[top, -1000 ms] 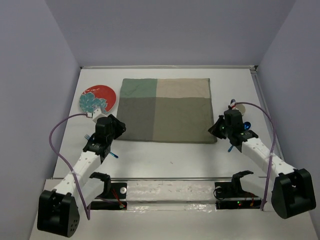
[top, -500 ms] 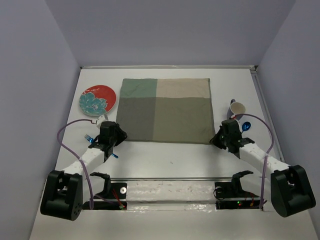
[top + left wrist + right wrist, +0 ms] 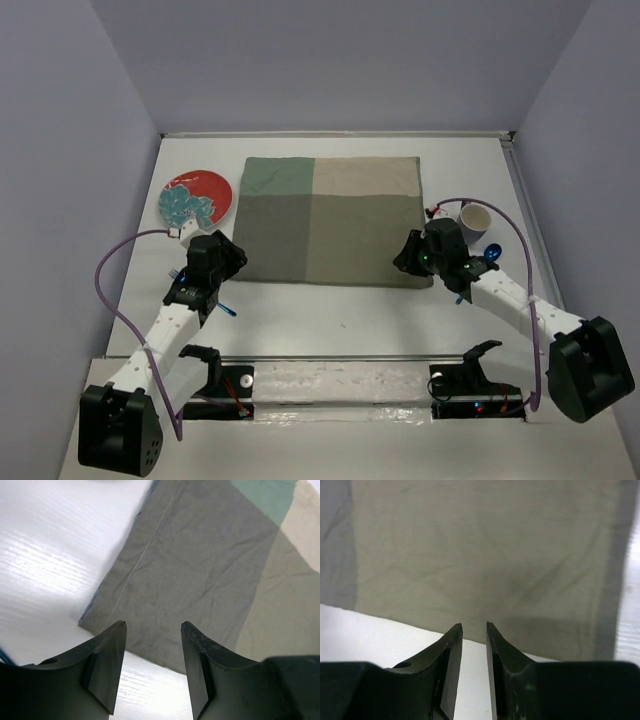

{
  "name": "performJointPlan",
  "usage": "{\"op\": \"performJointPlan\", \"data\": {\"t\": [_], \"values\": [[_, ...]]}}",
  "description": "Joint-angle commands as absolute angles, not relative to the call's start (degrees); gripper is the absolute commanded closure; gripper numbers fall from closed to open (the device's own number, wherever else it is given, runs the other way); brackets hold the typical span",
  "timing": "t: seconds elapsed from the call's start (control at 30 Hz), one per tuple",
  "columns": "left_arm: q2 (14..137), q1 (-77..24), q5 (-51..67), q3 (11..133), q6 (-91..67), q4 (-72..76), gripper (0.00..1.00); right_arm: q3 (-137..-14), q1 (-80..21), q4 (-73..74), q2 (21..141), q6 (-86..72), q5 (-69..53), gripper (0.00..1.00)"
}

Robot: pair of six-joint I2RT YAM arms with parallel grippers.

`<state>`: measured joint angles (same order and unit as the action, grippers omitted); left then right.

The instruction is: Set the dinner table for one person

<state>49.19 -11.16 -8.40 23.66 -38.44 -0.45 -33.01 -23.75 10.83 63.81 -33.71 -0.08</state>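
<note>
The white dinner table (image 3: 340,320) carries a green-and-beige four-patch cloth mat (image 3: 330,218) at its middle. A red plate with a teal flower (image 3: 196,198) lies at the far left. A white cup (image 3: 475,219) stands at the right, with a blue spoon (image 3: 490,252) beside it. A blue fork (image 3: 178,274) peeks out by the left arm. My left gripper (image 3: 228,255) is open and empty just off the mat's near left corner (image 3: 87,620). My right gripper (image 3: 408,258) is open a narrow gap, empty, at the mat's near right edge (image 3: 520,645).
A clear strip with electronics (image 3: 340,385) runs along the table's near edge between the arm bases. Grey walls close in the far side and both sides. Purple cables loop off both arms.
My left gripper barely moved, staying by the mat's near left corner. My right gripper moved left, from beside the cup to the mat's near right corner.
</note>
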Motion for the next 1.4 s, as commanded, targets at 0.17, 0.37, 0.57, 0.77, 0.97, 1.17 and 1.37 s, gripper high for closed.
{"op": "performJointPlan", "data": {"t": [0.17,0.37,0.57,0.77,0.97,1.17,1.37], "values": [[51.77,-9.05,-9.49,20.30,-41.75,-4.66,0.41,-40.78,-30.85,7.65,71.98,-29.27,-0.27,0.68],[53.61,-8.17,-11.25,20.13,-42.45,-3.34,0.42,-41.48,-31.46,8.70,76.80,-24.53,-1.40,0.64],[58.09,-8.00,-11.43,20.22,-42.54,-1.06,0.42,-46.22,-34.97,8.35,85.51,-22.85,-1.93,0.64],[60.12,-7.91,-11.51,20.21,-42.54,-0.44,0.44,-48.78,-37.44,8.17,89.03,-22.33,-0.26,0.65],[60.73,-7.82,-11.34,20.39,-42.54,2.02,0.61,-47.99,-38.50,8.00,91.14,-22.76,3.08,0.66],[63.81,-7.82,-10.20,21.45,-40.17,3.43,0.87,-46.23,-38.50,7.73,92.02,-23.73,4.66,0.69],[63.29,-7.65,-8.26,20.39,-39.64,2.82,1.00,-44.39,-38.50,7.73,91.85,-24.78,4.40,0.70]]}}
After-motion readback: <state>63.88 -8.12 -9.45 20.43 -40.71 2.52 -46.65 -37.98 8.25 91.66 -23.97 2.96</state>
